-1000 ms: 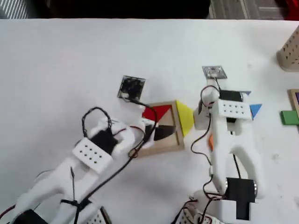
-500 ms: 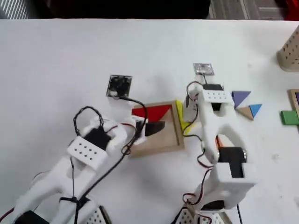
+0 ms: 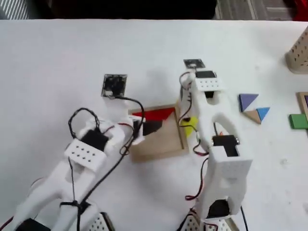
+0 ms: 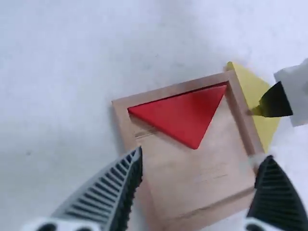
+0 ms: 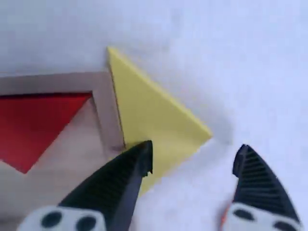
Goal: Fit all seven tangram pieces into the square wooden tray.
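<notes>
The square wooden tray (image 3: pixel 163 144) lies near the middle of the table, a little toward its near edge. Inside it you have one large red triangle (image 4: pixel 185 113), flat on the floor with its long side along the tray's far rim and its point toward the tray's middle. The near half of the tray floor is bare wood.

A large yellow triangle (image 5: pixel 149 122) lies on the table outside the tray, one side running along the right rim and touching it.

Your left gripper (image 4: pixel 202 156) hangs above the near half of the tray, fingers spread wide, holding nothing. Your right gripper (image 5: pixel 195 147) is over the yellow triangle with its fingers also spread: one black finger (image 5: pixel 120 175) sits over the triangle close to the tray rim, the other over bare table. I cannot tell whether it touches the piece.

Toward the table's right edge, well apart from the tray, a purple piece (image 3: pixel 248 101), a tan triangle (image 3: pixel 252 116) and a small blue triangle (image 3: pixel 263 113) lie close together. A green piece (image 3: pixel 298 120) lies at the right edge.
</notes>
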